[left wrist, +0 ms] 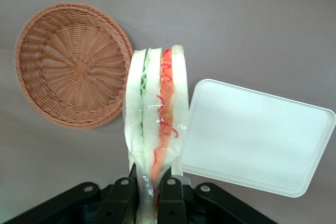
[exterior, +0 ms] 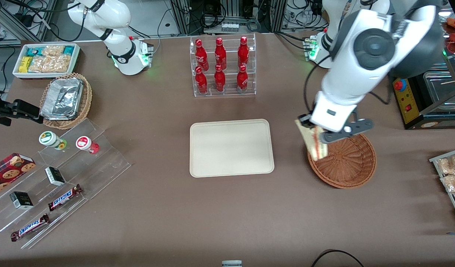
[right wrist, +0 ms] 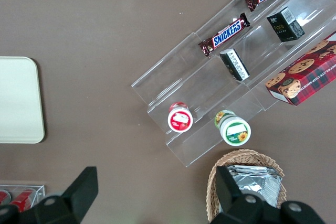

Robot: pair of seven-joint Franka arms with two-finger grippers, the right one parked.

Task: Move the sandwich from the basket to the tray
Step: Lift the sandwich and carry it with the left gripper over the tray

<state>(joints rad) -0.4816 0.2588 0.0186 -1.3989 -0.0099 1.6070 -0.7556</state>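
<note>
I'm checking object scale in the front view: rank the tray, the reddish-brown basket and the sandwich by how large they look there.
1. Tray, largest.
2. Basket.
3. Sandwich, smallest; the gripper holds it raised above the basket's rim and partly covers it, so its apparent size is unsure.

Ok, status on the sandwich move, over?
Gripper shut on sandwich, lifted above the basket rim. Basket empty. Tray bare, nothing between it and the sandwich.
</note>
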